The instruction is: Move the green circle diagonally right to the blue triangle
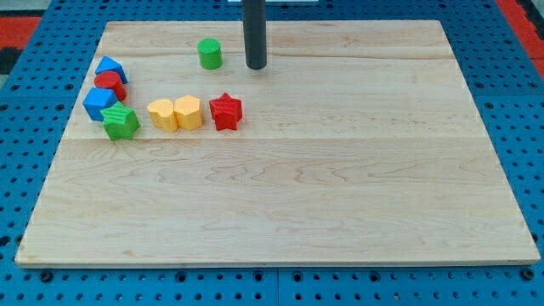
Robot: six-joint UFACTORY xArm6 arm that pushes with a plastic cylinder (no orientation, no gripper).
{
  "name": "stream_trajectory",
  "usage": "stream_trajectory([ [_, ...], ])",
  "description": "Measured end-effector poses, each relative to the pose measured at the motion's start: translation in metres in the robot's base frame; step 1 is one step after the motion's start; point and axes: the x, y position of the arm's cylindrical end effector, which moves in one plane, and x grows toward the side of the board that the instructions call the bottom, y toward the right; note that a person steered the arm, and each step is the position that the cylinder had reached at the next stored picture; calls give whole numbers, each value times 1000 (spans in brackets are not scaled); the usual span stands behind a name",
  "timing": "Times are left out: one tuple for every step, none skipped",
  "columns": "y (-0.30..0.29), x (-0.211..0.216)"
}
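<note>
The green circle (210, 53) stands near the board's top edge, left of centre. The blue triangle (110, 68) lies at the board's far left, touching a red circle (110, 84) just below it. My tip (256, 65) is on the board a short way to the right of the green circle, apart from it. The rod rises straight up out of the view's top.
Below the red circle sit a blue cube (99, 103) and a green star (121, 121). Two yellow blocks (162, 115) (188, 112) and a red star (225, 110) form a row to their right. The wooden board (280, 204) lies on a blue pegboard.
</note>
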Motion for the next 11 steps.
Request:
stream_trajectory([
  [-48,-13],
  [-76,-27],
  [-126,-28],
  [-111,-13],
  [-78,17],
  [-104,25],
  [-90,-6],
  [-144,0],
  [-162,-1],
  [-167,-4],
  [-176,-4],
])
